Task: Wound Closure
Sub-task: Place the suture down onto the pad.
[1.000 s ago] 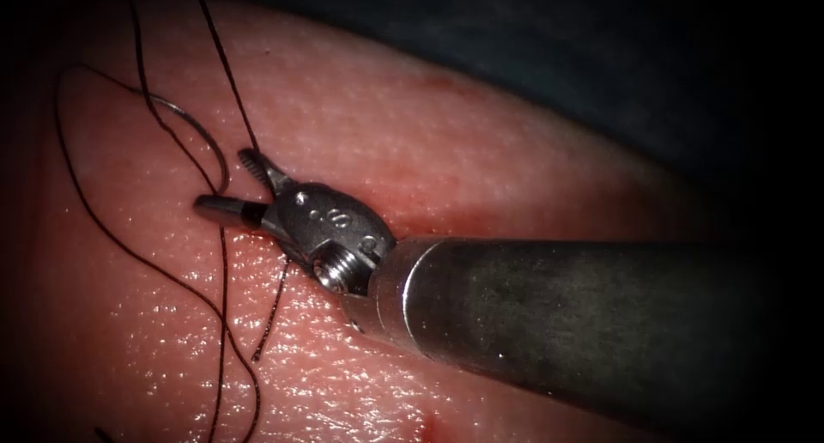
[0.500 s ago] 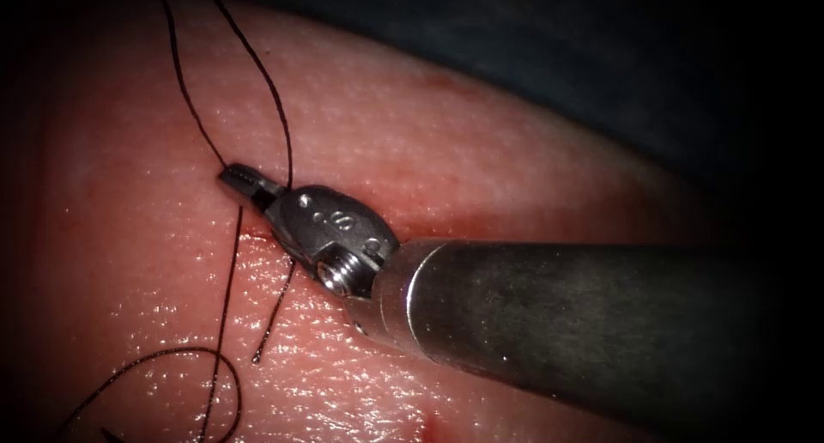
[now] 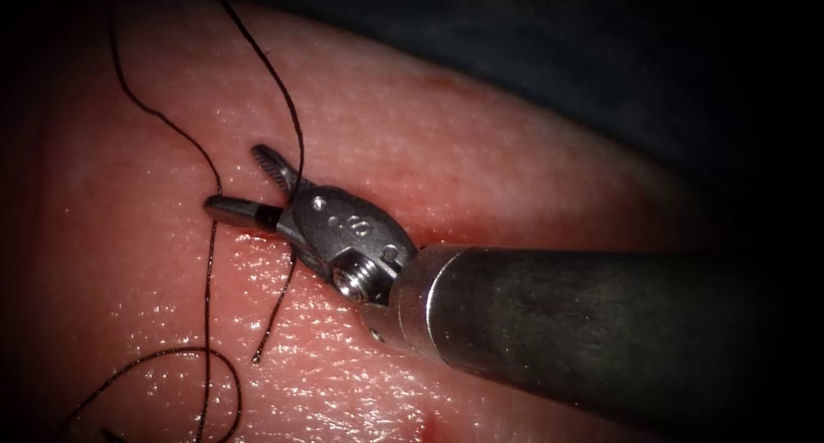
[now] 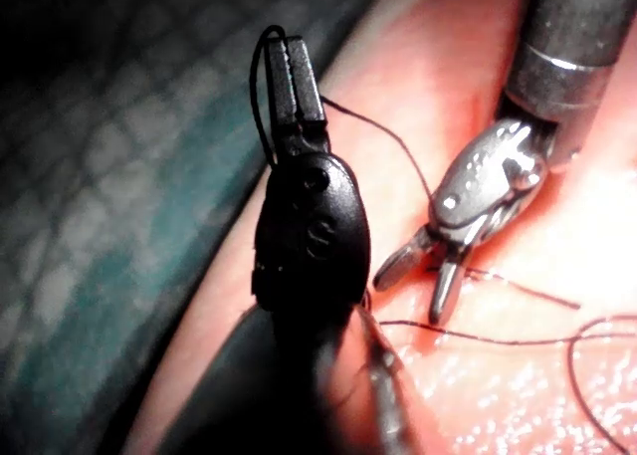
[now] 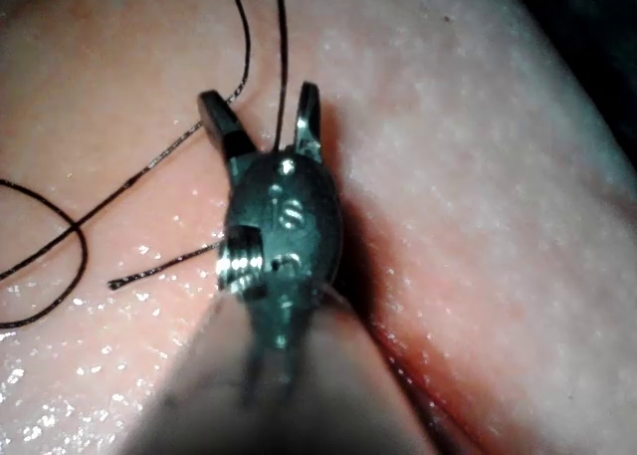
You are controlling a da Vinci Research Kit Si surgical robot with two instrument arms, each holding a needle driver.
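Thread [image 3: 210, 263] strands lie between the right tool's [image 3: 249, 185] parted, empty fingers; the left tool [image 4: 289, 77] seemingly pinches thread. Keep tension gentle near tissue [image 3: 481, 151].

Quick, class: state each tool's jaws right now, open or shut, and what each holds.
Left tool: jaws shut on the thread.
Right tool: jaws open, holding nothing; a thread strand runs between them above the tissue.

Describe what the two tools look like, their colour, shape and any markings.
The right arm's tool is bright silver metal: a rounded wrist housing with stamped characters, a threaded screw head on its side, ridged jaw faces, and a thick grey cylindrical shaft. The left arm's tool appears dark, almost black, with a teardrop-shaped housing bearing a small round hole and an embossed mark.
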